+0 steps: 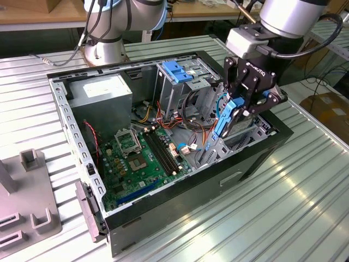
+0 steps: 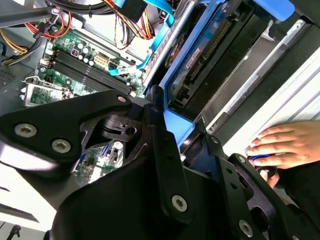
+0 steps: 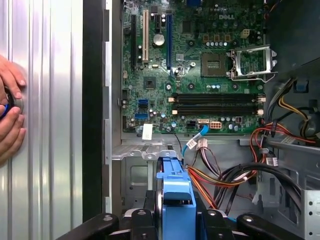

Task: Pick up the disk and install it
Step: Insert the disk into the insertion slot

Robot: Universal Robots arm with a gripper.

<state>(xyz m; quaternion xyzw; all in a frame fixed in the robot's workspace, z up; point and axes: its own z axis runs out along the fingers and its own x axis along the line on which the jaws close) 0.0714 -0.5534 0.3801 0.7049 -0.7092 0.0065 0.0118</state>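
The gripper (image 1: 244, 112) is clamped on the disk (image 1: 222, 121), holding it on edge at the exterior view's right end of the open computer case (image 1: 163, 204). Its lower edge seems to sit below the case rim. A person's hand (image 3: 10, 120) rests on the table (image 1: 256, 218) outside.

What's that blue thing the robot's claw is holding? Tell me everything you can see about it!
That is the disk: a flat grey metal drive framed by a bright blue plastic carrier. The gripper is shut on it, clamping the blue frame. It stands on edge, tilted a little, partly down inside the open computer case, at the end on the exterior view's right.
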